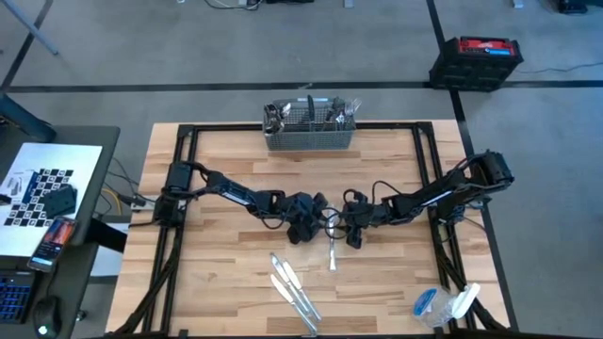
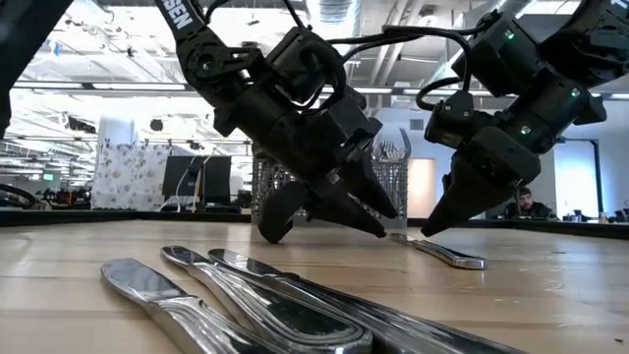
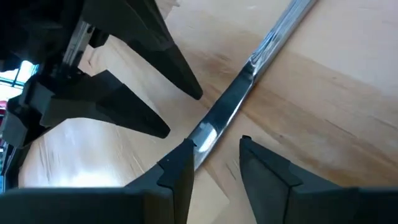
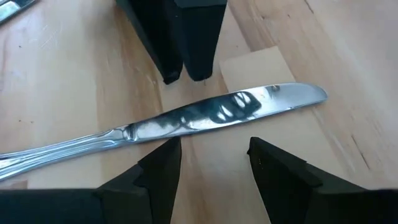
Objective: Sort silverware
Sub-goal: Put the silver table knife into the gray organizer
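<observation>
We see three knives [image 1: 292, 290] lying grouped on the bench [image 1: 207, 282], left tool [image 1: 306, 229] narrow-open and right tool [image 1: 354, 235] wide-open, both empty over one knife [image 1: 333, 252] at centre. Much silverware sits in the mesh basket [image 1: 309, 139]; sorting well along.

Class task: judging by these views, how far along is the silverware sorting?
Done: some silverware already stands in the mesh basket. In hand: both open end effectors, left and right, hover over one knife lying flat at mid-table; neither grips it. Left: that knife and the knives near the front edge.
</observation>
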